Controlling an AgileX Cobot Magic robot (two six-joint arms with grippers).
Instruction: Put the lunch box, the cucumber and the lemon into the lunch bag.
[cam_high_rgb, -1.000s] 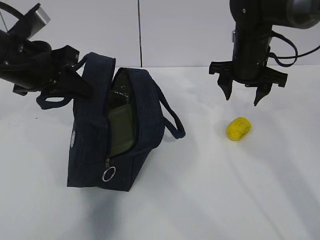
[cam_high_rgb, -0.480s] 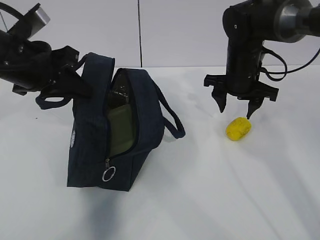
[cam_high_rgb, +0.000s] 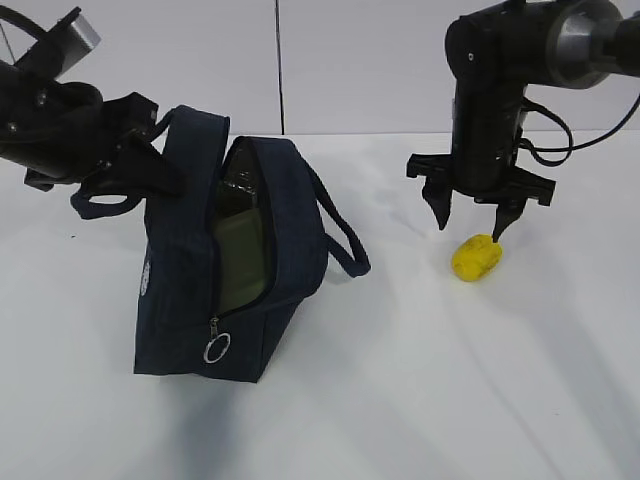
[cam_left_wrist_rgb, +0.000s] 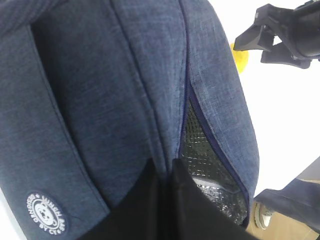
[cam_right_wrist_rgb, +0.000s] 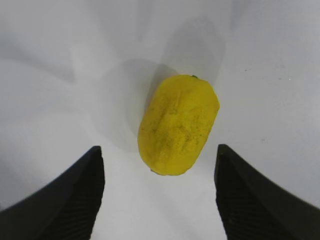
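Over by the right claw (cam_high_rgb: 471, 228): spread wide just above the lemon (cam_high_rgb: 476, 257) on the counter (cam_high_rgb: 420, 400), no grab yet | left claw (cam_high_rgb: 135, 160) pinched on the lunch bag (cam_high_rgb: 235, 260) rim, holding it open | looks like lunch box's green lid inside, cucumber can't tell

Two black arms, each ending in a two-fingered gripper

The right arm (cam_high_rgb: 490, 100) is matte black with a silver-grey round joint cap at its top and black cables looping beside it; a flat crossbar carries two tapering, pointed black fingers (cam_high_rgb: 441, 205), which look smooth and blurred in the right wrist view. The left arm (cam_high_rgb: 50, 125) is black and angular, with a pale grey block (cam_high_rgb: 72, 32) at its upper end and a thin cable.
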